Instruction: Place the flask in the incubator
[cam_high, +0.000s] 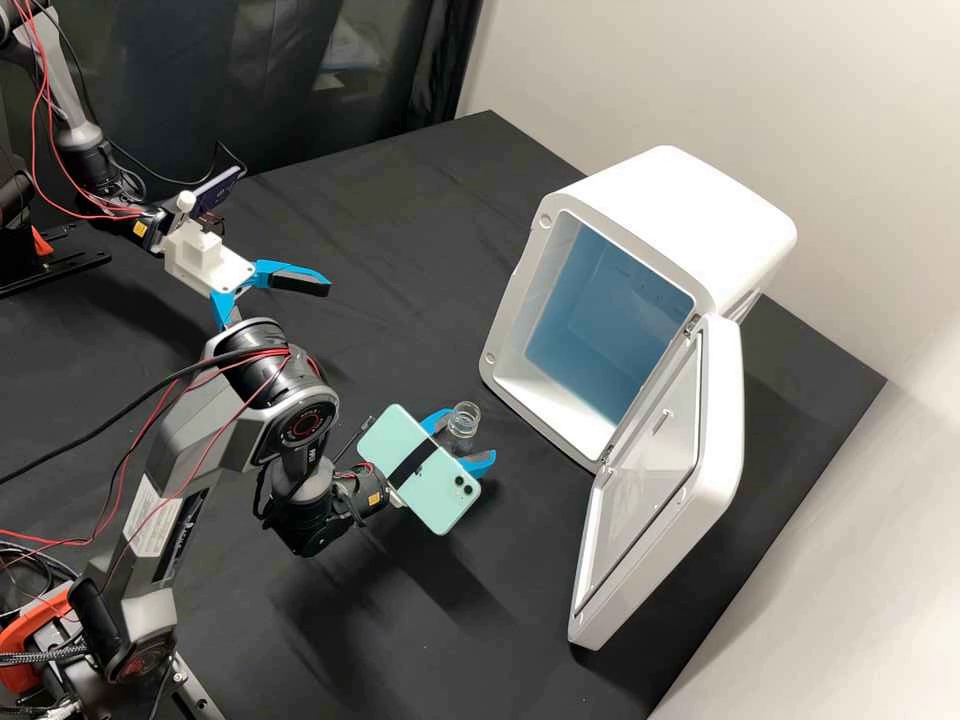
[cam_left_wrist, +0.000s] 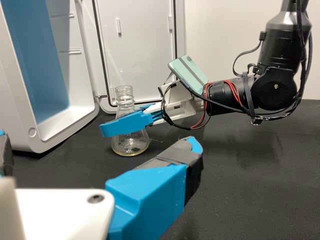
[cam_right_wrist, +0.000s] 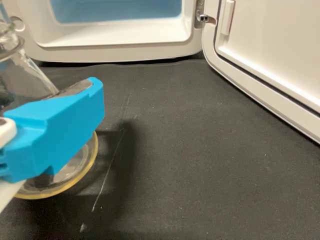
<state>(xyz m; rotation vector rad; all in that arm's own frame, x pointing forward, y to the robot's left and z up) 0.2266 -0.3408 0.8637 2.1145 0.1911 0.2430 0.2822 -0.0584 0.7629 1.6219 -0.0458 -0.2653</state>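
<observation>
A clear glass flask (cam_high: 463, 422) stands upright on the black bench, a short way in front of the open white incubator (cam_high: 680, 215). My right gripper (cam_high: 466, 438) is shut on the flask's cone-shaped body. In the right wrist view one blue finger (cam_right_wrist: 55, 125) lies against the flask (cam_right_wrist: 60, 175), whose base rests on the bench. The left wrist view shows the flask (cam_left_wrist: 129, 145) held between the right gripper's fingers (cam_left_wrist: 127, 124). My left gripper (cam_high: 275, 303) hangs open at the back left, well away from the flask, with nothing in it.
The incubator's door (cam_high: 690, 440) is swung wide open toward the front right, and its blue inside (cam_high: 600, 320) faces the flask. A mint-green phone (cam_high: 420, 482) is strapped to the right wrist. Cables (cam_high: 60, 130) trail at the left edge.
</observation>
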